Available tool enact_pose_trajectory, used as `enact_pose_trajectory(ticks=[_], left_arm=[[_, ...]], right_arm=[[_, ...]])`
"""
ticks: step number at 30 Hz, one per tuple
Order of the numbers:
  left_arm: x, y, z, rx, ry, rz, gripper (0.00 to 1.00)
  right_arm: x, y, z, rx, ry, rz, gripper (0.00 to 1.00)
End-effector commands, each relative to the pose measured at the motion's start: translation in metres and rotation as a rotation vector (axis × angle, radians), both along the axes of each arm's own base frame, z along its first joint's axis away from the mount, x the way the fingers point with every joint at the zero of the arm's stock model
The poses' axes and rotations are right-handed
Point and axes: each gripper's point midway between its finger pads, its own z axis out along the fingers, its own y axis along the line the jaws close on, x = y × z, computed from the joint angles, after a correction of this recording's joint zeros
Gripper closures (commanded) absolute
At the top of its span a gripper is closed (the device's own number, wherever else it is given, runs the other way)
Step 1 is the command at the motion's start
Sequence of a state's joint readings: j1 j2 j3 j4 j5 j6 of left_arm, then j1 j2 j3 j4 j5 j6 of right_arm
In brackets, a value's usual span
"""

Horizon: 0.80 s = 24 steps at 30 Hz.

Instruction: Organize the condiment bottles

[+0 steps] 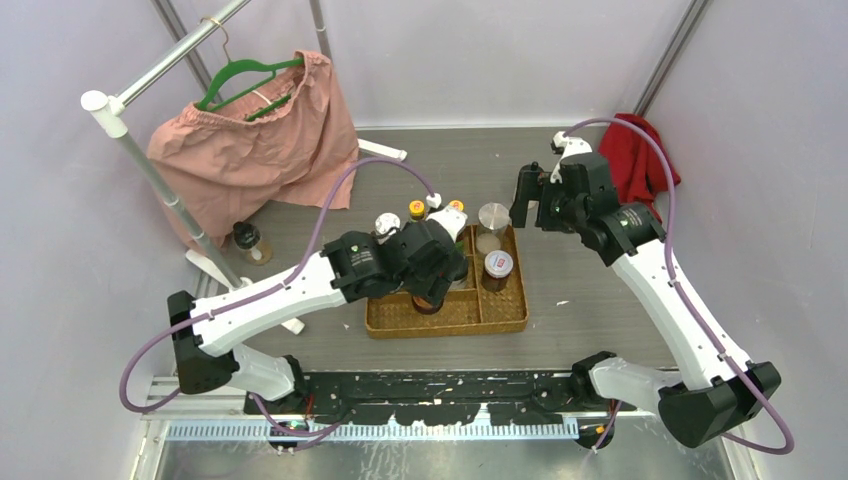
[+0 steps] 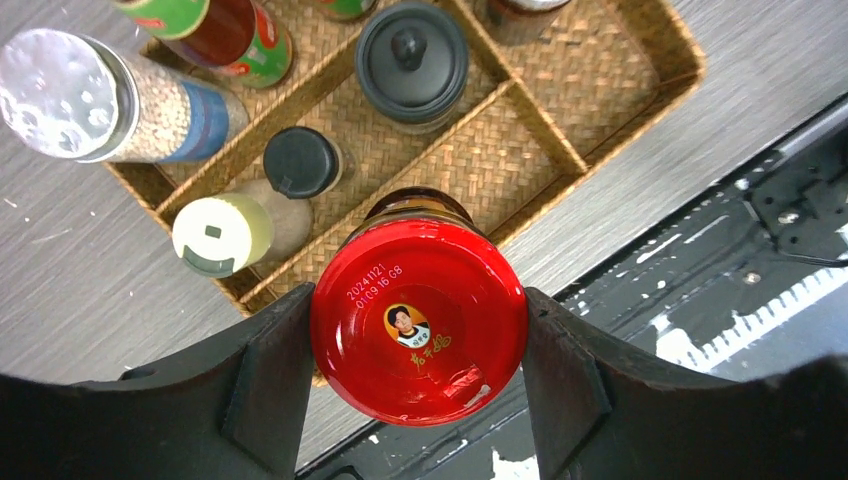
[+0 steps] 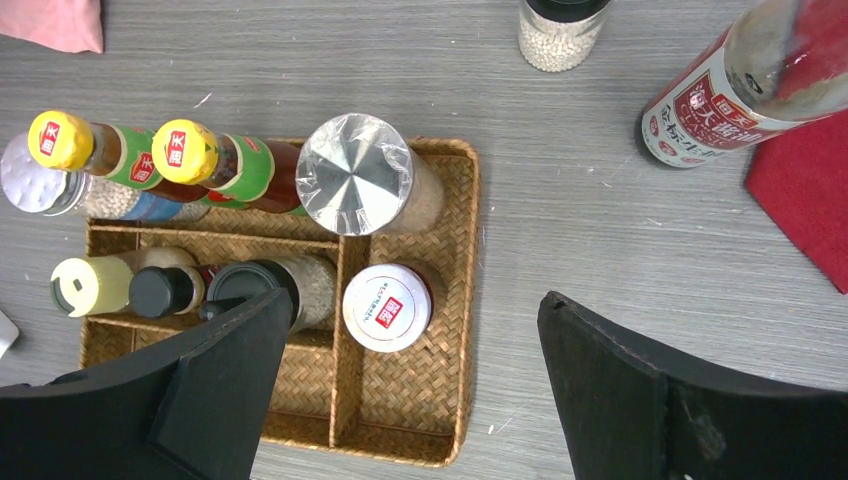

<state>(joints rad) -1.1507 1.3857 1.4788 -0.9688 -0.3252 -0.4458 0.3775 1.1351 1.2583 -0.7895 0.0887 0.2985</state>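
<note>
My left gripper [image 2: 418, 330] is shut on a red-lidded jar [image 2: 418, 315], its pads against both sides of the lid. It holds the jar upright over the near-left part of the tan woven tray [image 2: 530, 160]. In the tray stand two yellow-capped bottles [image 3: 185, 150], a silver-lidded shaker [image 3: 355, 172], a white-lidded jar [image 3: 387, 307], a black-lidded jar [image 2: 412, 60], a black-capped bottle [image 2: 298, 160] and a pale-capped bottle [image 2: 220, 232]. My right gripper [image 3: 415, 380] hangs open over the tray's right edge, holding nothing.
Outside the tray, a tall bottle with a red and white label [image 3: 740, 85] and a black-lidded jar of white grains [image 3: 562, 25] stand on the table. A red cloth [image 1: 640, 155] lies at the back right. A rack with a pink garment [image 1: 255, 150] stands at the back left.
</note>
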Motion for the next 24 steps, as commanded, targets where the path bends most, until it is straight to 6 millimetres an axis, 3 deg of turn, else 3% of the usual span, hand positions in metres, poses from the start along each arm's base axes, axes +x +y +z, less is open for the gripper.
enact_pose_trajectory(ticks=[1, 10, 24], left_arm=[[0.012, -0.011, 0.014, -0.124, -0.085, 0.065, 0.46], [0.014, -0.010, -0.022, -0.110, -0.093, 0.071, 0.46], [0.016, -0.022, -0.047, -0.109, -0.077, 0.054, 0.45]], right_arm=[[-0.003, -0.002, 0.005, 0.006, -0.031, -0.004, 0.01], [-0.004, -0.001, -0.005, 0.012, -0.009, -0.004, 0.01], [-0.004, -0.001, -0.011, 0.008, 0.001, -0.003, 0.01]])
